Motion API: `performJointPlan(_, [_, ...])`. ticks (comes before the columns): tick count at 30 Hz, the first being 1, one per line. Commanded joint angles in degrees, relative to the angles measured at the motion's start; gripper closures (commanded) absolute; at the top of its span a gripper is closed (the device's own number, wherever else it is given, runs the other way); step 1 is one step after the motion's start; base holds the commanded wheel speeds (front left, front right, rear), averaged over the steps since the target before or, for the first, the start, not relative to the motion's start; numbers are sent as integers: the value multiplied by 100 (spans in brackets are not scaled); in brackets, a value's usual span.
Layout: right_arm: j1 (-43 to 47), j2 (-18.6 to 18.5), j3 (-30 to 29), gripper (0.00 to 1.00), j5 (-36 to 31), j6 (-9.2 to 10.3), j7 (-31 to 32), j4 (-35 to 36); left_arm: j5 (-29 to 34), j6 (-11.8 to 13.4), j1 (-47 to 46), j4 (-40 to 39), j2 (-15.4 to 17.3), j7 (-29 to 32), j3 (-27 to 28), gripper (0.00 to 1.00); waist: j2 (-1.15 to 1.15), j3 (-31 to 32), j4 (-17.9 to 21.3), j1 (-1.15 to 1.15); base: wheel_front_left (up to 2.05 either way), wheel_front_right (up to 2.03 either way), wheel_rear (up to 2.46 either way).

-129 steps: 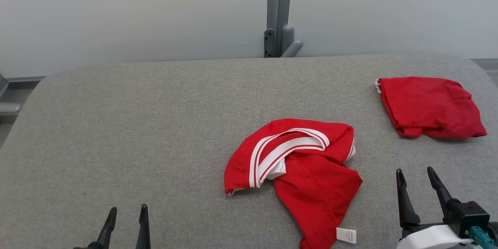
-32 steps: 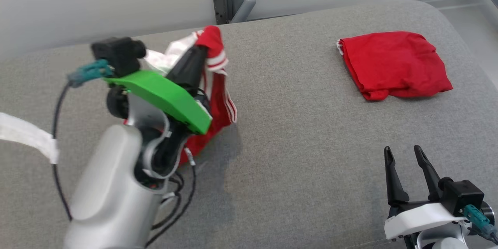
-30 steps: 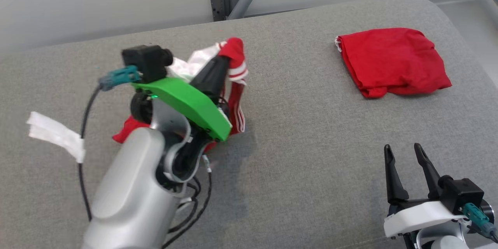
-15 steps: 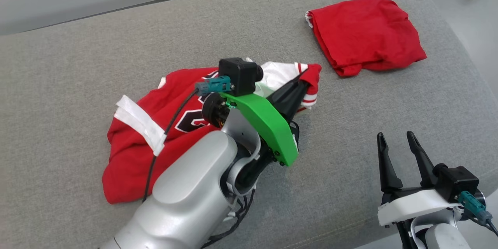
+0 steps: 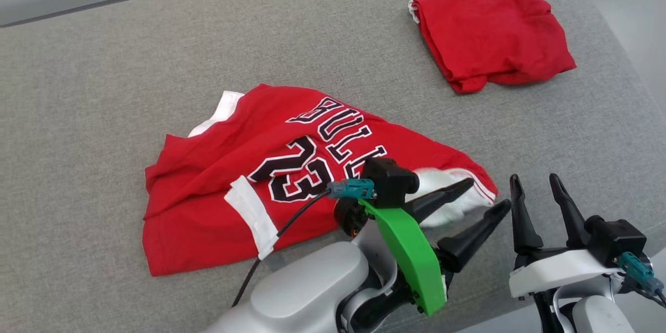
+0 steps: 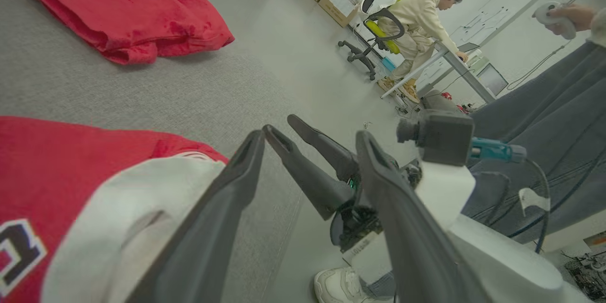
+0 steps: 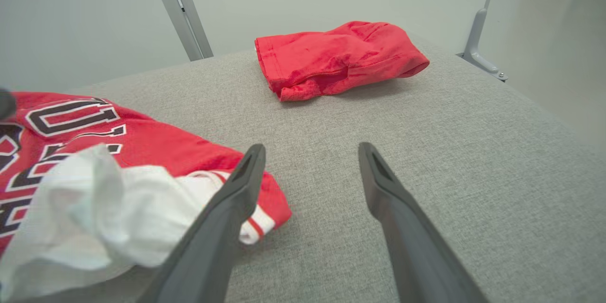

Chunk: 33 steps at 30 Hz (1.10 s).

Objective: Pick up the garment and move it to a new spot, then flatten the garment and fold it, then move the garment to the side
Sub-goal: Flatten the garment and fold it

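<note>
Beside the near white-trimmed corner of the jersey (image 5: 208, 208), the left gripper (image 5: 489, 192) stood open and empty, probably so the cloth could lie spread on the grey table (image 5: 104, 62) for flattening. The right gripper (image 5: 534, 177) hovered open just right of that corner. A folded red cloth (image 5: 489, 31) lay beyond.

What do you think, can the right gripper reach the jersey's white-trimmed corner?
Probably yes: the open right gripper sits right beside that corner of the jersey. But the open left gripper hovers at it too, so they may clash.
</note>
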State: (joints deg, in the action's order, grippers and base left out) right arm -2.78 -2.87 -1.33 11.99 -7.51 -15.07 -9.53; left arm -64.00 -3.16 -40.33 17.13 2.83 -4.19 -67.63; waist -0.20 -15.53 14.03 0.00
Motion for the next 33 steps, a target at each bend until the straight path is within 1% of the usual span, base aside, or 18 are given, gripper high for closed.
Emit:
performJointPlan(1, [-3,-5,-40,0,1,4,-23,-32,-239,-125,31,-171,19,-78,-32,0,20,83,-107,0,0,0,0])
performJointPlan(3, [43,-4,-56,0,-8,4,-23,-39,-220,-153,16,-236,20,-171,-47,0,20,140,-169,0,0,0,0])
performJointPlan(5, [88,-6,-77,0,-20,4,-23,-43,-63,-115,31,-270,181,-295,-54,0,20,208,-218,0,0,0,0])
performJointPlan(6, [88,-6,-77,0,-20,4,-23,-43,-63,-115,31,-270,181,-295,-54,0,20,208,-218,0,0,0,0])
performJointPlan(8, [132,-5,-87,0,-27,4,-23,-41,103,19,139,-313,458,-440,-52,0,20,282,-256,0,0,0,0])
performJointPlan(11, [195,-4,-109,0,-33,4,-23,-35,210,354,402,-467,900,-678,96,0,20,380,-322,0,0,0,0])
performJointPlan(14, [280,-4,-124,0,-41,4,-23,-16,305,790,702,-634,1473,-879,336,0,20,448,-397,0,0,0,0])
performJointPlan(16, [317,-5,-144,0,-57,4,-24,3,316,1065,992,-761,1791,-984,586,0,20,474,-465,0,0,0,0])
performJointPlan(18, [366,-4,-155,0,-65,4,-23,11,312,1309,1249,-904,2043,-1058,902,0,20,492,-534,0,0,0,0])
performJointPlan(22, [363,-4,-158,0,-122,4,-24,39,191,1678,1839,-999,2487,-1099,1546,0,20,479,-667,0,0,0,0])
performJointPlan(24, [345,-4,-158,0,-137,4,-24,46,83,1773,2083,-972,2578,-1101,1833,0,20,458,-734,0,0,0,0])
performJointPlan(27, [312,-4,-120,0,-184,4,-23,40,127,1835,2324,-816,2730,-1097,2176,0,20,430,-807,0,0,0,0])
performJointPlan(30, [280,-5,-92,0,-212,4,-23,29,-72,1769,2490,-670,2697,-1080,2318,0,20,402,-856,0,0,0,0])
performJointPlan(33, [253,-4,-64,0,-219,4,-23,15,-285,1629,2532,-573,2625,-950,2348,0,20,381,-886,0,0,0,0])
